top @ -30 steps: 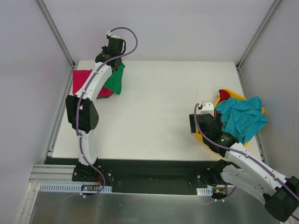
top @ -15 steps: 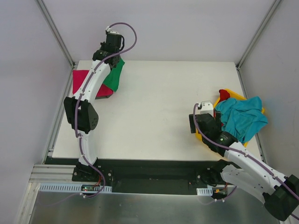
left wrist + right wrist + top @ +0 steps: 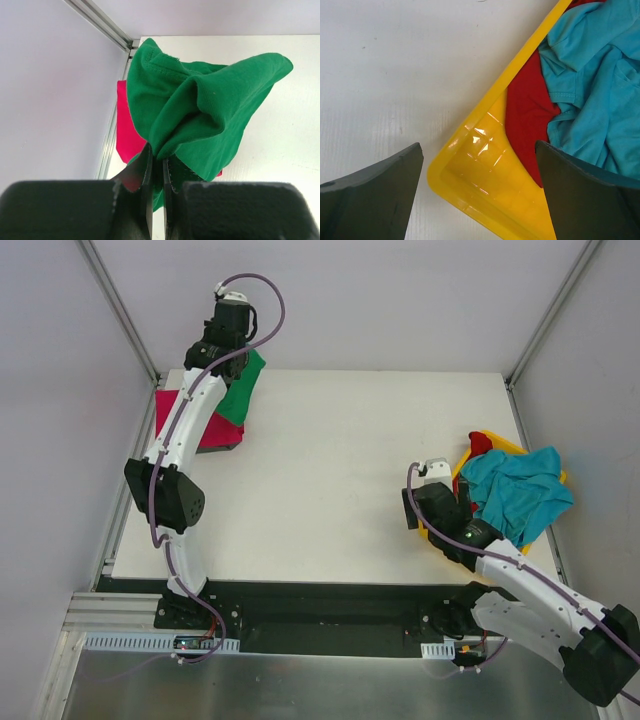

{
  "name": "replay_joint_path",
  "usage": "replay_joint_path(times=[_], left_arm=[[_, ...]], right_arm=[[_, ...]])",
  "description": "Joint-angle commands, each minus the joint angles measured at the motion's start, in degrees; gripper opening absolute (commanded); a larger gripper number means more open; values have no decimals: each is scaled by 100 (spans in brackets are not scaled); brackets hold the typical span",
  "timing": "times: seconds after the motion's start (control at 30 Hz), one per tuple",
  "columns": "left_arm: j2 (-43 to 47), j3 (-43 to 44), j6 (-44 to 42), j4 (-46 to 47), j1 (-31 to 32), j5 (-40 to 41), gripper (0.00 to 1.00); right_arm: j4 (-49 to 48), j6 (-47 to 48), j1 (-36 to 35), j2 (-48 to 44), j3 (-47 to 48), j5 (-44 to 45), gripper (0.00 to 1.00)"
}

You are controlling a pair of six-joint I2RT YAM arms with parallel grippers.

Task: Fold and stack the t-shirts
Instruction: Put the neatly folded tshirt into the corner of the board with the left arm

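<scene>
The green t-shirt (image 3: pixel 200 115) is pinched between the closed jaws of the left gripper (image 3: pixel 156 160) at the far left corner of the white table (image 3: pixel 340 460). It is held lifted, its bunched cloth hanging above the magenta-pink t-shirt (image 3: pixel 185 412), which is laid flat along the table's left edge. The right gripper (image 3: pixel 477 190) is held wide open, with nothing gripped, over the near corner of the yellow plastic bin (image 3: pixel 485 145) on the right. Inside the bin the red t-shirt (image 3: pixel 527 110) is partly covered by the crumpled teal-blue t-shirt (image 3: pixel 515 490), which is draped over the bin's rim.
</scene>
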State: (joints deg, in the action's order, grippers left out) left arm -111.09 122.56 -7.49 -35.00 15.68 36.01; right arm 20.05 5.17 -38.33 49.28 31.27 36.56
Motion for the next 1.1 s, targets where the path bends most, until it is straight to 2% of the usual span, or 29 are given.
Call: replay_joint_path(times=[0.0,0.17,0.43,0.67,1.07], left_arm=[[281,22,71,29,-39,-15,0],[26,22,142,-15,-162,55,0],[-395,-4,485,-200,-741,-331,0],[-879,251,301,-147,-1234,-1183,0],[-1319,207,265,-86,-1524,-956,0]], right_arm=[[86,2,27,56,240,-8,96],[165,-7,18,64,248,123,96],[262,-7,18,293,336,290,96],[403,-16,27,504,415,501,96],[385,10,18,548,433,554,96]])
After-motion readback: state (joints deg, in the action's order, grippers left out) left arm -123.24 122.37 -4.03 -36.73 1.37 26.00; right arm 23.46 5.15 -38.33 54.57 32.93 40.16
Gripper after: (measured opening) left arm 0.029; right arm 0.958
